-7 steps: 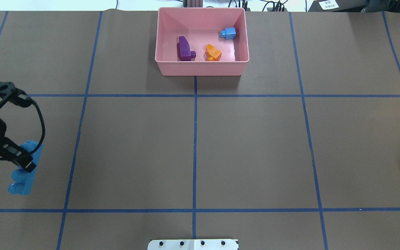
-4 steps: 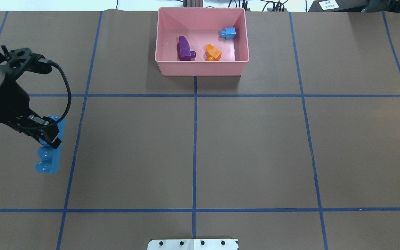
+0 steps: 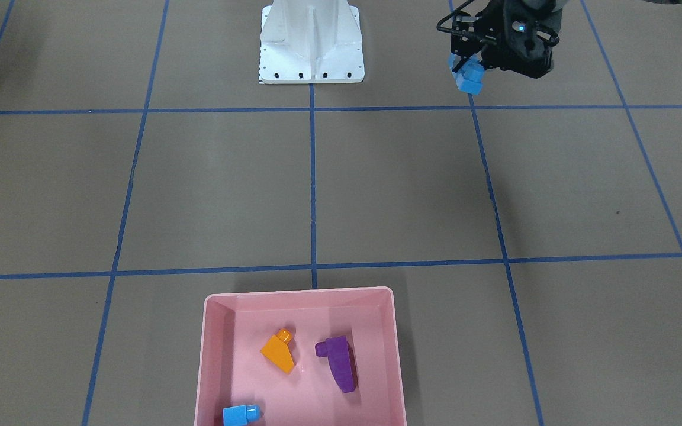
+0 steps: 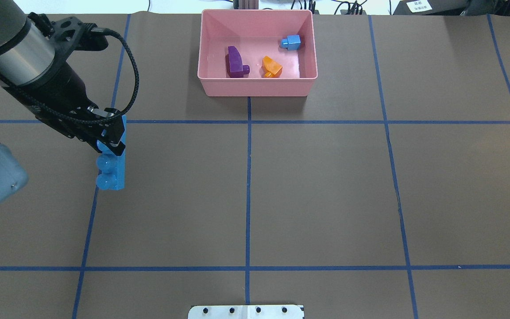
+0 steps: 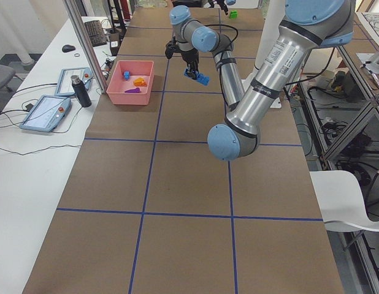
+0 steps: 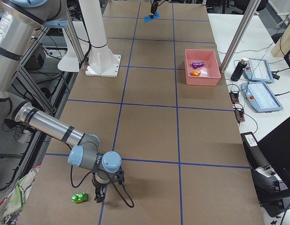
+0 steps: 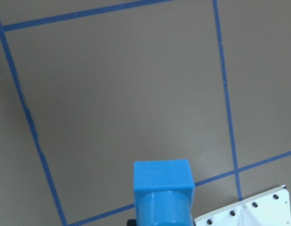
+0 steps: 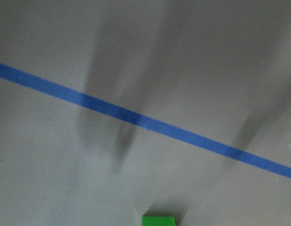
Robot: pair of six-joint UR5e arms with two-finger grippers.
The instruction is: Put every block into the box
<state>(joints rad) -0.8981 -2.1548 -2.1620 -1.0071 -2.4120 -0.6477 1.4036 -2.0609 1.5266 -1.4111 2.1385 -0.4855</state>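
Observation:
My left gripper (image 4: 110, 141) is shut on the long blue four-stud brick (image 4: 112, 170) and holds it above the table, left of and nearer than the pink box (image 4: 257, 86). The brick also shows in the front view (image 3: 468, 78) and the left wrist view (image 7: 163, 193). In the box lie the purple sloped brick (image 4: 236, 62), the orange sloped brick (image 4: 272, 66) and the small blue brick (image 4: 291, 42). My right gripper (image 6: 100, 193) hangs right beside the green brick (image 6: 80, 198) at the table's right end; it is open. The green brick's edge shows in the right wrist view (image 8: 158, 220).
The robot's white metal base (image 3: 311, 41) stands at the near middle edge of the table. Blue tape lines cross the brown table cover. A bottle (image 5: 80, 90) and control tablets stand beyond the far edge behind the box.
My left arm has carried the long blue brick to the right and farther away from the robot, toward the box. The bricks in the box have not moved.

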